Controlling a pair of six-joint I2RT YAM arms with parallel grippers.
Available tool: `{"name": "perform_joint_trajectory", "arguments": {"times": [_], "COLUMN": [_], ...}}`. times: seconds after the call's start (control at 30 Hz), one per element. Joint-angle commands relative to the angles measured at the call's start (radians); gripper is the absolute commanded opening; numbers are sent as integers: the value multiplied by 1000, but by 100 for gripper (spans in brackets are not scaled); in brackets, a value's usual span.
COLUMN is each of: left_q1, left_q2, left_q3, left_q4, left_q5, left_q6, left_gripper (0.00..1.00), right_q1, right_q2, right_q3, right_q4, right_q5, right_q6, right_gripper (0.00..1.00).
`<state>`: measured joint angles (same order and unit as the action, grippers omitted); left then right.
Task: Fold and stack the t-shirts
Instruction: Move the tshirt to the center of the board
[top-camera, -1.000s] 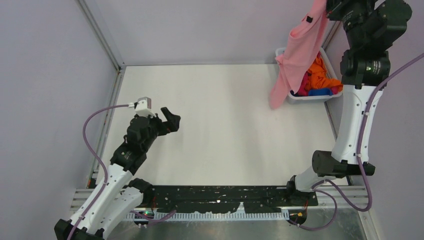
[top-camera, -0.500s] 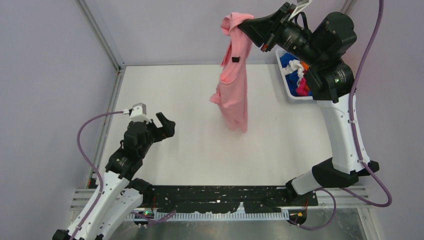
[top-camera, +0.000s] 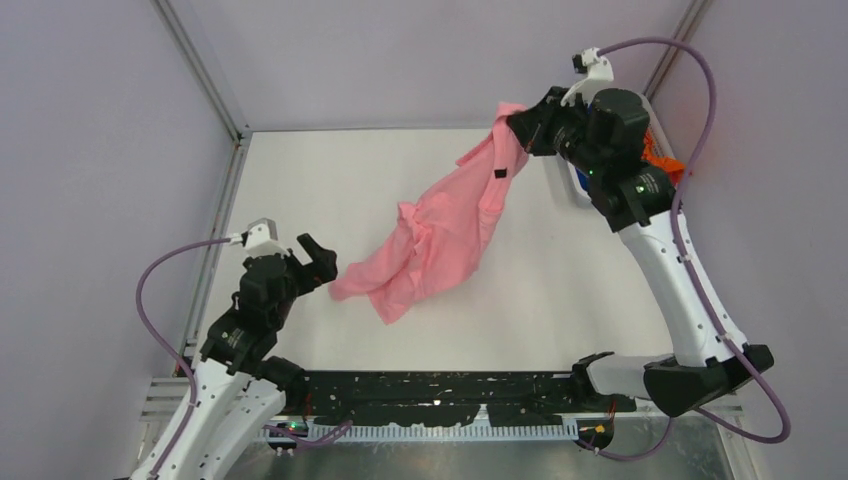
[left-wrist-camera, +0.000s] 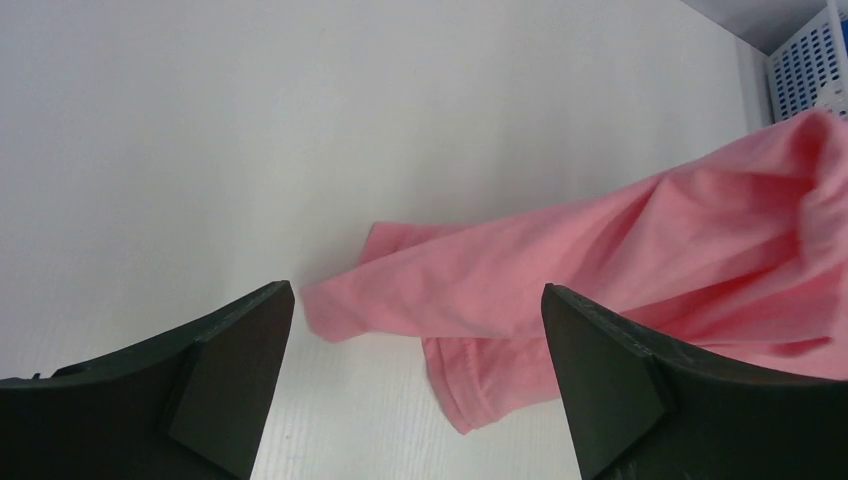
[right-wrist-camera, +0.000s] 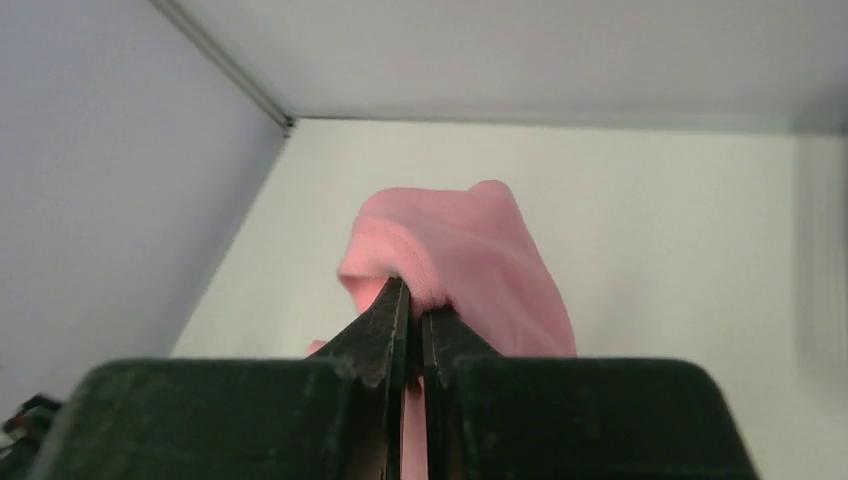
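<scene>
Swung down and inward from the far right corner, the right gripper (top-camera: 514, 124) is pinched tight on a bunch of the light pink t-shirt (top-camera: 440, 235). The cloth now trails from it onto the middle of the table (top-camera: 330, 170), its lower end crumpled just before the left gripper (top-camera: 320, 262), which is spread wide and empty near the left edge.

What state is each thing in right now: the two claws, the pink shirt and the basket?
light pink t-shirt: unfolded, one end lifted, lower part crumpled on the table.
right gripper: shut on the light pink t-shirt's raised end.
left gripper: open, empty, close to the shirt's lower edge.
white basket: mostly hidden behind the right arm; orange cloth shows there.
</scene>
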<state>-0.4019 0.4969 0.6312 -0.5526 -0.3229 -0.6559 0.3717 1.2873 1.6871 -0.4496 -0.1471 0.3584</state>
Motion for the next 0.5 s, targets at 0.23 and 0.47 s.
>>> {"name": "perform_joint_trajectory", "arguments": {"times": [0.23, 0.47], "left_q1": [-2, 38], "left_q2": [213, 327], "left_q3": [-52, -117], "left_q4": [7, 93], "left_q5": [86, 179], "left_q6": [-65, -88], "left_gripper": [99, 99], "right_q1": [-241, -50], "right_q2": [241, 73], "right_q3": [-313, -540], "right_q4": [-58, -35], "right_q5": [440, 387], "right_q6": [16, -76], "right_gripper": [100, 95]}}
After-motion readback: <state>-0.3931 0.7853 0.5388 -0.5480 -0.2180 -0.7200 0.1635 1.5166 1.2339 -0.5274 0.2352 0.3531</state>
